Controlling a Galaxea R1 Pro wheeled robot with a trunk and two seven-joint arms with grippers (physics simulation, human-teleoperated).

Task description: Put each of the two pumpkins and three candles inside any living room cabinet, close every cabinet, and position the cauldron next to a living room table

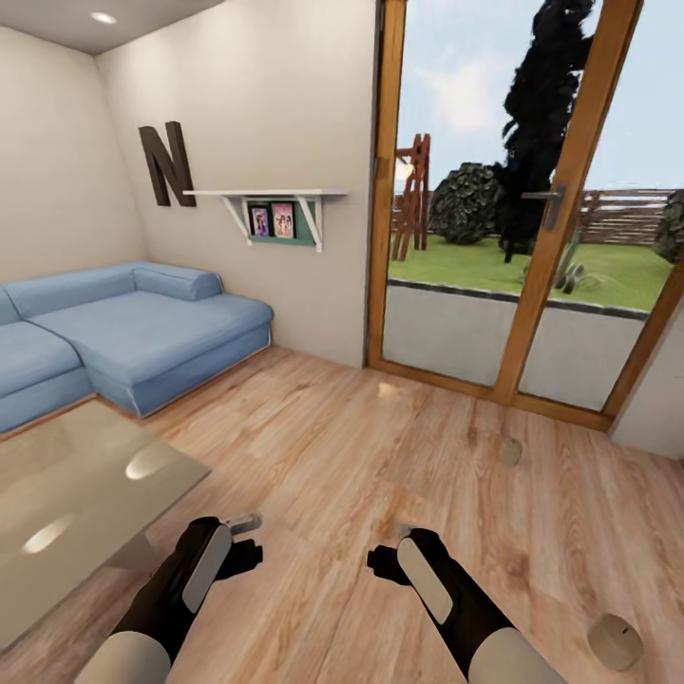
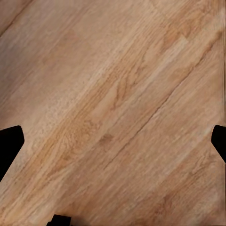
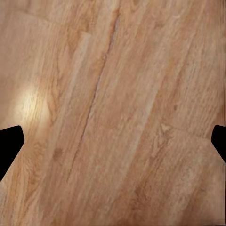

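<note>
- While both arms hang low over the wooden floor (image 1: 380, 446), the left gripper (image 1: 249, 538) and the right gripper (image 1: 394, 548) hold nothing and point down at the planks
- Seen from the left wrist, the two dark fingertips (image 2: 9, 141) stand at opposite edges of the picture with bare floor (image 2: 113, 103) between them, so the jaws of the left gripper are wide apart
- Seen from the right wrist, the dark fingertips (image 3: 9, 143) stand the same way, with only floor (image 3: 117, 113) between them, so the jaws of the right gripper are wide apart too
- One candle (image 1: 615, 641), a short beige cylinder, stands on the floor near the right arm, close to the lower right corner of the head view
- A second candle (image 1: 510, 451) stands on the floor further ahead, near the glass door (image 1: 532, 228), well apart from the first one
- A small pale patch of reflected light lies on the floor close to the door frame
- A table with a glass top (image 1: 76, 494) is beside the left arm, and its near corner comes close to the left gripper
- A blue sofa (image 1: 123, 332) stands behind the table along the wall
- On the wall above the sofa hangs a dark letter N (image 1: 167, 163), and beside it a white shelf (image 1: 266, 195) carries small pictures
- Through the door a green lawn and dark bushes are visible
</note>
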